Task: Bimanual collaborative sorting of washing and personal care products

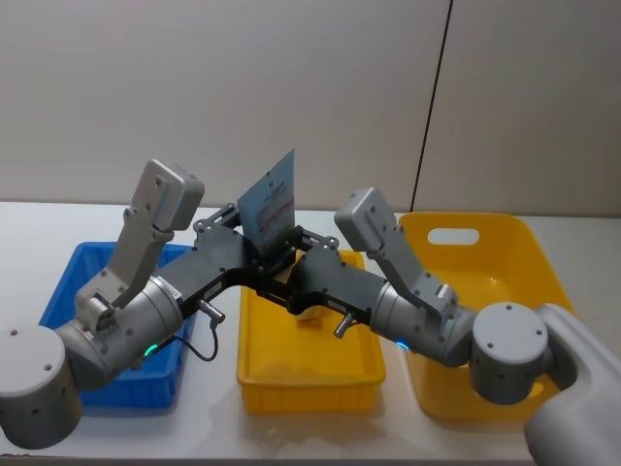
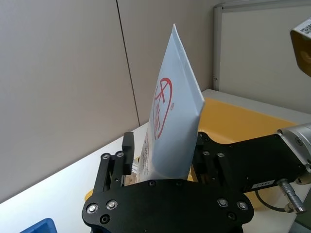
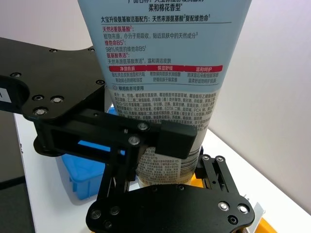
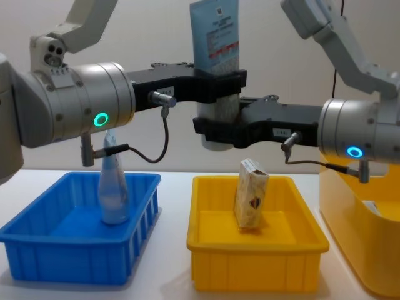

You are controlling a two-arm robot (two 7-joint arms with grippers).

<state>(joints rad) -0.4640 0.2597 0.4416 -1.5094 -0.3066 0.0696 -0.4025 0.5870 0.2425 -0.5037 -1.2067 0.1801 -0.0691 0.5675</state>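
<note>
Starting on your left, the blue bin (image 4: 75, 237) sits on the white table (image 1: 39, 233) and holds one pale-blue squeeze tube (image 4: 114, 187) standing upright, leaning against the bin's inner right wall. Above it your left arm reaches toward the middle, and your left gripper (image 4: 219, 84) is letting go of a second, larger pale-blue tube (image 4: 214, 44), which is held in the air over the middle yellow bin (image 4: 256, 250). That held tube stands nearly vertical with its flat crimped end up and its white cap (image 4: 215, 134) down; in the head view it tilts a little. In the left wrist view you see the tube's red logo and its thin crimped edge rising from between the black fingers (image 2: 127, 148). Your right gripper (image 4: 215, 128) comes in from the other side and grips the same tube lower down, just under the left gripper, near the cap end; the right wrist view shows both sets of black fingers (image 3: 177, 138) around the printed label. So both grippers are around one tube at once, the left above the right. Below them, inside the middle yellow bin, a cream-beige packet (image 4: 251, 194) with a small dark-red logo stands on end, tilted slightly. On your far right the larger yellow bin (image 1: 485, 252) sits beside the middle one.
</note>
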